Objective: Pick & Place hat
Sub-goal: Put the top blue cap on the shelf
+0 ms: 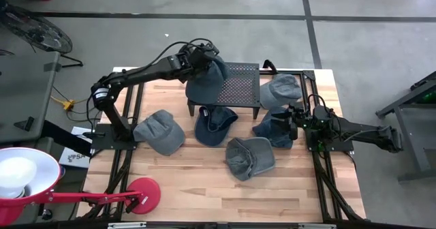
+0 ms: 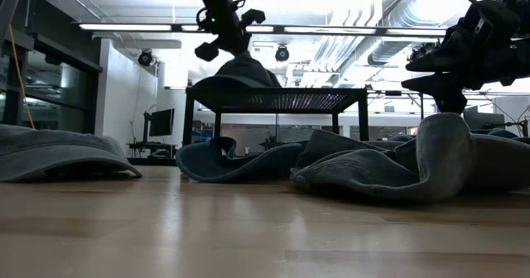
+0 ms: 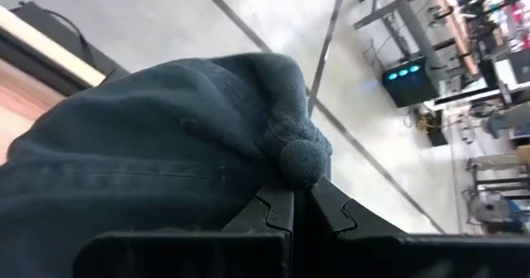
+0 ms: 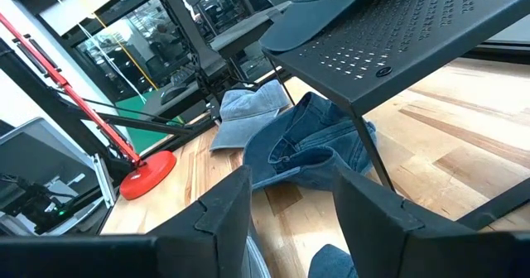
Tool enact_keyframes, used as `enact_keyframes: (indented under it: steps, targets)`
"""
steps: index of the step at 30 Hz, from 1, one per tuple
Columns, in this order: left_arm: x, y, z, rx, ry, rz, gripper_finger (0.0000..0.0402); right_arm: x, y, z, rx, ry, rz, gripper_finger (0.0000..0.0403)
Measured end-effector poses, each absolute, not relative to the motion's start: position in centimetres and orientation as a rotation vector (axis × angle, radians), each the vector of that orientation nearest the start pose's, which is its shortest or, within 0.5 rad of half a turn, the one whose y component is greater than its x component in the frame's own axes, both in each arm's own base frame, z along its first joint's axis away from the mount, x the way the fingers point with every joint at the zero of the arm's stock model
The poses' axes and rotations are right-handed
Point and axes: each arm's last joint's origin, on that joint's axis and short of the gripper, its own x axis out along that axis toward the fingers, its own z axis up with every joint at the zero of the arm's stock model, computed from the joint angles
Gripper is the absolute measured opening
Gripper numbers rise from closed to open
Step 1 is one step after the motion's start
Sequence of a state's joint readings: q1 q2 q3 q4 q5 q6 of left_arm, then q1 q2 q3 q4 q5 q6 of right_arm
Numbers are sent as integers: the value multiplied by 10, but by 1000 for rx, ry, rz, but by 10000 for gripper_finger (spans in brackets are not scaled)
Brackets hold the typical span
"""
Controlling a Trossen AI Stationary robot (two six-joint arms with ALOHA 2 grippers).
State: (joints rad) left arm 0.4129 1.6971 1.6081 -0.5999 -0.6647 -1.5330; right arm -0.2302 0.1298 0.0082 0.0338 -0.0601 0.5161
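A blue-grey hat [image 1: 206, 82] sits at the left end of a black perforated stand [image 1: 242, 86] at the table's far side, overhanging its left edge. My left gripper [image 3: 300, 191] is shut on the hat's crown from above; it also shows in the low view [image 2: 225, 42]. In the low view the hat [image 2: 240, 78] rests on the stand's top [image 2: 315, 98]. My right gripper [image 4: 291, 183] waits open and level at the table's right side, above a denim hat [image 1: 276, 128], touching nothing. My left gripper pinches a bunched fold of cloth at the top of the hat's crown [image 3: 303, 158] between its two fingers [image 3: 273, 208]. It comes slanting down from the table's left side toward the far side. The hat hangs below the fingers, its underside on the stand's top and its brim [image 4: 306, 21] flat there.
Several more hats lie on the wooden table: a grey one [image 1: 160, 131] at the left, a dark blue one [image 1: 214, 125] under the stand's front, a grey one [image 1: 250, 157] in the middle, another [image 1: 281, 89] beside the stand. A red lamp base [image 1: 143, 193] stands near left.
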Motion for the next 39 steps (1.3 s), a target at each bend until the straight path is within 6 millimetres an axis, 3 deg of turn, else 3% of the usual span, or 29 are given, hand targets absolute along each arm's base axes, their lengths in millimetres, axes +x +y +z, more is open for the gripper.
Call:
enact_keyframes:
  steps: [14,29,39]
  targets:
    - [345,176,335,-1169,-173,1311,4,103,-22,159,527,41,-189,162]
    - [352,170,333,-863,287,988,111,103,-22,159,527,41,-189,162]
    - [353,168,333,-700,401,887,139,103,-22,159,527,41,-189,162]
